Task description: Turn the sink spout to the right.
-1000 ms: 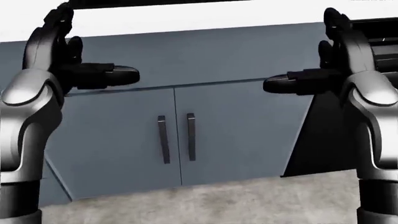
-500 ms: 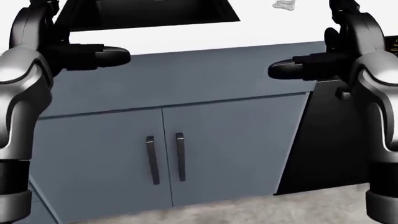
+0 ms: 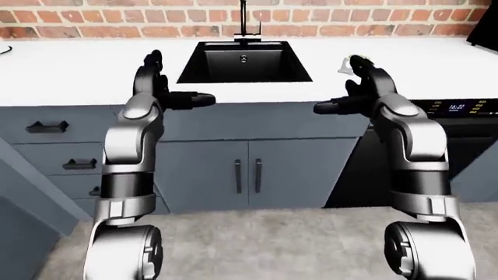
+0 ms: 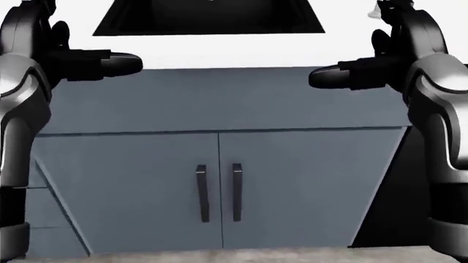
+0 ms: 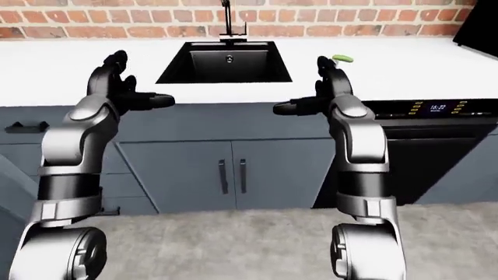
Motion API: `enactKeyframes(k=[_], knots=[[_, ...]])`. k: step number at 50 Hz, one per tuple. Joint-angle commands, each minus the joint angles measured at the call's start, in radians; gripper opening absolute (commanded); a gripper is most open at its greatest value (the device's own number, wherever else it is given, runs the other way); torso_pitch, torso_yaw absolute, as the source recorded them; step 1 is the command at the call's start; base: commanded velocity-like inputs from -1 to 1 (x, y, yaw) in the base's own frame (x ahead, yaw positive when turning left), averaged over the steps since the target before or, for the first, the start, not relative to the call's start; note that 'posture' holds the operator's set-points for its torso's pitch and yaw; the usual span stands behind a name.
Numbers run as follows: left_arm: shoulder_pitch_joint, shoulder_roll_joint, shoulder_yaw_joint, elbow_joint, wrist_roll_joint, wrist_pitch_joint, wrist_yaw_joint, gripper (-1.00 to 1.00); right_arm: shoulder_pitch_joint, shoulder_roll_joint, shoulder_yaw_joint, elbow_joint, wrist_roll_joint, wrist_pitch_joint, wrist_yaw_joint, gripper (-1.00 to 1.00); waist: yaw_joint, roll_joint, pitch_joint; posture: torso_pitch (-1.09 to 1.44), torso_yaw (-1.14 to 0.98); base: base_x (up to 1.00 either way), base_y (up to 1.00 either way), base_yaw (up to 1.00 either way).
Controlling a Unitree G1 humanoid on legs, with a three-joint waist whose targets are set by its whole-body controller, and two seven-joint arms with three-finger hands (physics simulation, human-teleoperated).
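fingers (image 3: pixel 204 99) spread; spout (image 3: pixel 243 17) upright.

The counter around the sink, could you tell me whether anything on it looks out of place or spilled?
Nothing stands out. The white counter looks clean, the black sink shows no spill, and the faucet stands upright behind it. One small green item lies on the counter right of the sink.
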Motion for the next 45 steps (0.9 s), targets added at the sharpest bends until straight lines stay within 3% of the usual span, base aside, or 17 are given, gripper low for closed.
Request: enactKeyframes(k=[1,3,4,7,11,15,16,17,18,25,29,32,33,34,38,42,45], knots=[[-0.038,0.001,-0.007,-0.026,-0.003,-0.022,0.000,1.00,-0.029,-0.019,-0.019,-0.039,0.003,-0.020,0.007,1.00,-0.017,0.003,-0.026,0.00,0.00,0.00,0.00,0.00],[-0.037,0.003,-0.005,-0.031,-0.006,-0.019,0.001,1.00,-0.033,-0.018,-0.018,-0.033,0.001,-0.014,0.009,1.00,-0.018,0.003,-0.022,0.00,0.00,0.00,0.00,0.00],[-0.038,0.004,-0.003,-0.030,-0.007,-0.019,0.002,1.00,-0.035,-0.018,-0.016,-0.028,0.000,-0.015,0.010,1.00,-0.016,0.007,-0.037,0.00,0.00,0.09,0.00,0.00],[-0.039,0.005,-0.004,-0.032,-0.009,-0.016,0.004,1.00,-0.033,-0.018,-0.019,-0.028,-0.002,-0.017,0.013,1.00,-0.002,0.014,-0.003,0.00,0.00,0.19,0.00,0.00],[-0.042,0.006,-0.005,-0.039,-0.011,-0.009,0.006,1.00,-0.035,-0.019,-0.021,-0.030,0.000,-0.016,0.013,1.00,-0.002,0.011,0.003,0.00,0.00,0.20,0.00,0.00],[-0.045,0.011,-0.001,-0.013,-0.013,-0.027,0.004,1.00,-0.041,-0.017,-0.019,-0.016,0.002,-0.025,0.010,1.00,-0.013,-0.062,0.006,0.00,0.00,0.20,0.00,0.00],[-0.045,0.013,0.001,-0.016,-0.015,-0.024,0.004,1.00,-0.041,-0.017,-0.020,-0.017,0.003,-0.024,0.011,1.00,-0.016,-0.034,-0.001,0.00,0.00,0.19,0.00,0.00],[-0.043,0.014,0.003,-0.021,-0.017,-0.020,0.006,1.00,-0.037,-0.015,-0.020,-0.020,0.003,-0.024,0.009,1.00,-0.009,-0.051,-0.006,0.00,0.00,0.20,0.00,0.00],[-0.040,0.015,0.003,-0.025,-0.018,-0.017,0.008,1.00,-0.032,-0.015,-0.021,-0.026,0.004,-0.023,0.010,1.00,-0.015,-0.051,-0.009,0.00,0.00,0.19,0.00,0.00],[-0.042,0.025,0.009,0.001,-0.025,-0.032,0.011,1.00,-0.039,-0.014,-0.019,-0.003,0.008,-0.034,0.012,1.00,-0.016,-0.008,-0.008,0.00,0.00,0.19,0.00,0.00],[-0.052,0.036,0.014,0.006,-0.034,-0.026,0.012,1.00,-0.042,-0.016,-0.019,-0.019,0.010,-0.019,0.012,1.00,-0.029,0.045,-0.006,0.00,0.00,0.34,0.00,0.00],[-0.058,0.044,0.019,0.005,-0.043,-0.019,0.014,1.00,-0.042,-0.017,-0.021,-0.021,0.012,-0.016,0.012,1.00,-0.036,0.109,-0.019,0.00,0.00,0.35,0.00,0.00],[-0.061,0.046,0.020,0.008,-0.046,-0.020,0.015,1.00,-0.045,-0.018,-0.022,-0.019,0.013,-0.015,0.011,1.00,-0.026,0.075,-0.012,0.00,0.00,0.34,0.00,0.00],[-0.058,0.046,0.020,0.002,-0.048,-0.017,0.017,1.00,-0.046,-0.018,-0.021,-0.023,0.013,-0.011,0.010,1.00,-0.037,0.092,-0.011,0.00,0.00,0.34,0.00,0.00],[-0.046,0.048,0.022,-0.020,-0.056,-0.007,0.022,1.00,-0.049,-0.021,-0.023,-0.039,0.018,0.005,0.011,1.00,-0.021,0.068,-0.021,0.00,0.00,0.35,0.00,0.00],[-0.039,0.049,0.021,-0.030,-0.060,-0.003,0.027,1.00,-0.038,-0.018,-0.023,-0.057,0.021,0.013,0.008,1.00,-0.009,0.028,-0.013,0.00,0.00,0.35,0.00,0.00],[-0.046,0.056,0.026,-0.015,-0.064,-0.007,0.028,1.00,-0.039,-0.018,-0.023,-0.054,0.021,0.014,0.006,1.00,0.002,-0.023,-0.019,0.00,0.00,0.35,0.00,0.00]])
